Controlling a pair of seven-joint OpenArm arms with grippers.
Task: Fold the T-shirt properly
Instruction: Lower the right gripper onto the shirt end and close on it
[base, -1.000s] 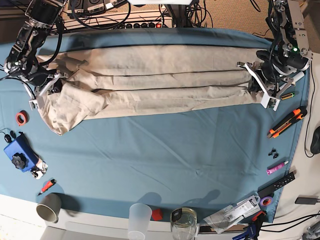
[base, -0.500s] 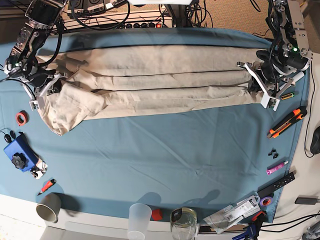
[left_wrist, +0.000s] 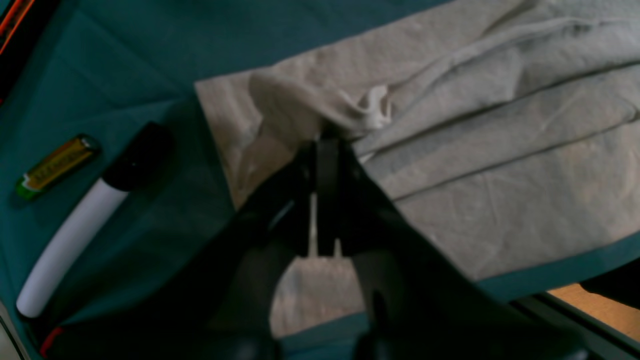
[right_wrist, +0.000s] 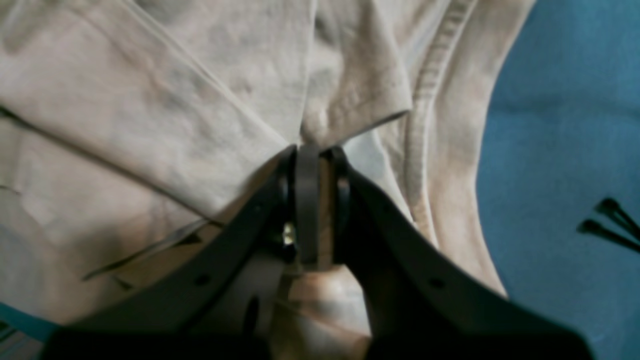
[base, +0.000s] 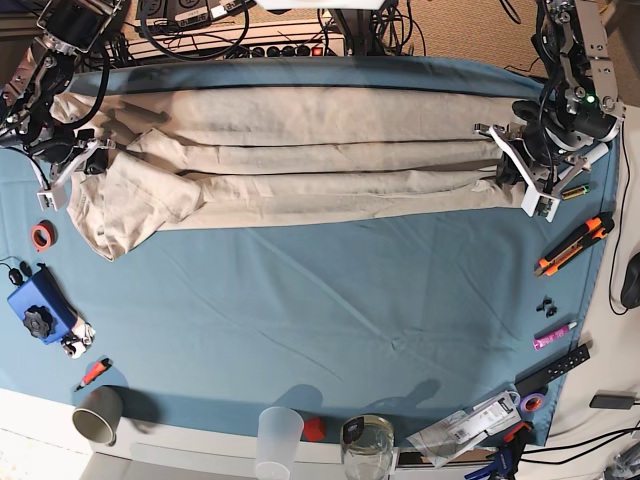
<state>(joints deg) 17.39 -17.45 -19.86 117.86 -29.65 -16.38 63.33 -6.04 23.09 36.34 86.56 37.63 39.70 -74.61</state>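
Two arms, one low at each end of the table.
Left gripper: jaws pressed together, pinching a fold of the T-shirt. Right gripper: jaws nearly together, clamping bunched cloth; arm angled down from the upper corner.

The robot's two arms are black and silver metal, draped with looping black cables. The left arm carries a small green indicator light and a white printed bracket. Each wrist view shows broad, matte black, wedge-shaped gripper fingers with small round holes.
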